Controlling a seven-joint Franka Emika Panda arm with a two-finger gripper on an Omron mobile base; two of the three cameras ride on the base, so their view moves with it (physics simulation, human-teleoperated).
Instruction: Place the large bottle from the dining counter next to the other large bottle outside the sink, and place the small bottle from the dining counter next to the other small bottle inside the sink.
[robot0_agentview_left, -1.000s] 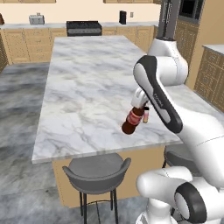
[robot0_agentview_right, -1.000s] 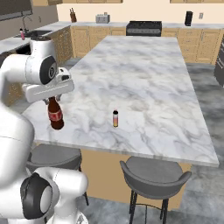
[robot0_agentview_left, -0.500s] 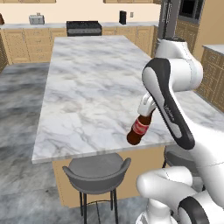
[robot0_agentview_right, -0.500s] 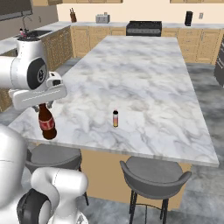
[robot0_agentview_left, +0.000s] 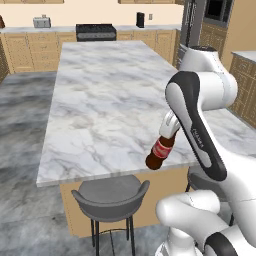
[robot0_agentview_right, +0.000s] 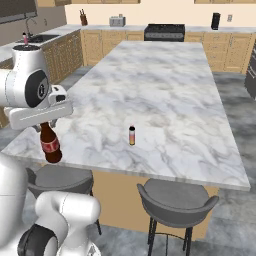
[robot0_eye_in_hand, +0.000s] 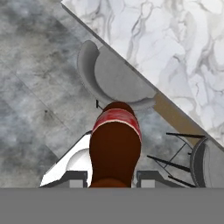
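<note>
1. Kitchen cabinets line the top of both base views, and the dining counter (robot0_agentview_left: 105, 100) fills the middle of them.
2. At the bottom centre of the hand view, the gripper (robot0_eye_in_hand: 114, 177) has its two fingers clamped on the neck of the large bottle (robot0_eye_in_hand: 115, 142), one finger on each side.
3. In the left base view the large bottle (robot0_agentview_left: 160, 151) hangs tilted at the centre right, over the counter's near edge, clear of the marble.
4. In the right base view it hangs at the left, above a grey stool (robot0_agentview_right: 57, 178).
5. Standing upright on the marble near the centre of the right base view, well apart from the gripper, is the small bottle (robot0_agentview_right: 132, 135).
6. A second stool (robot0_agentview_right: 175, 197) sits at the lower right of that view.
</note>
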